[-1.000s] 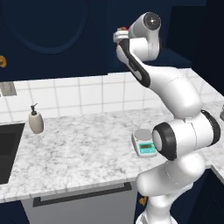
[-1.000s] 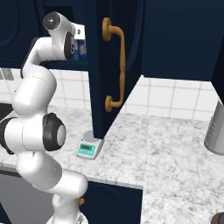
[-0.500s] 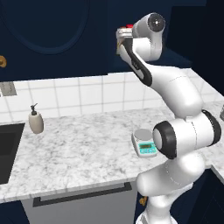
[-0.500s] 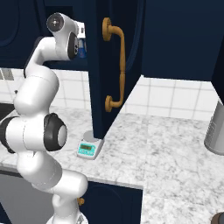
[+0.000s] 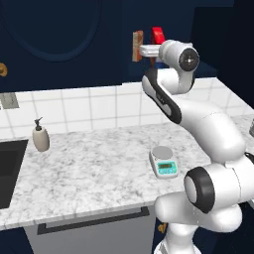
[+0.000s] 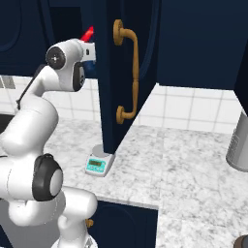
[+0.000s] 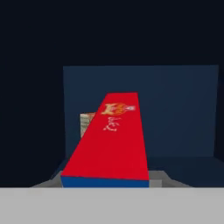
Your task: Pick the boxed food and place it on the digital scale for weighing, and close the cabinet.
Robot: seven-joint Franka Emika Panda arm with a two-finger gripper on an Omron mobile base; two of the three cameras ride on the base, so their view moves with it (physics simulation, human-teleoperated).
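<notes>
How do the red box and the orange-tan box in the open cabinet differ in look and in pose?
Colour: the boxed food is red with a blue band; the orange-tan box is orange-tan.
Width: the boxed food looks wider; the orange-tan box looks slimmer.
Pose: the boxed food sits at the hand, tilted; the orange-tan box stands upright, apart from the hand.
Place: in the hand view, the orange-tan box lies behind the boxed food.
Both are in the cabinet.

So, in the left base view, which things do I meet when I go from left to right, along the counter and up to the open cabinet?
Sink → soap bottle → orange-tan box → boxed food → digital scale.
</notes>
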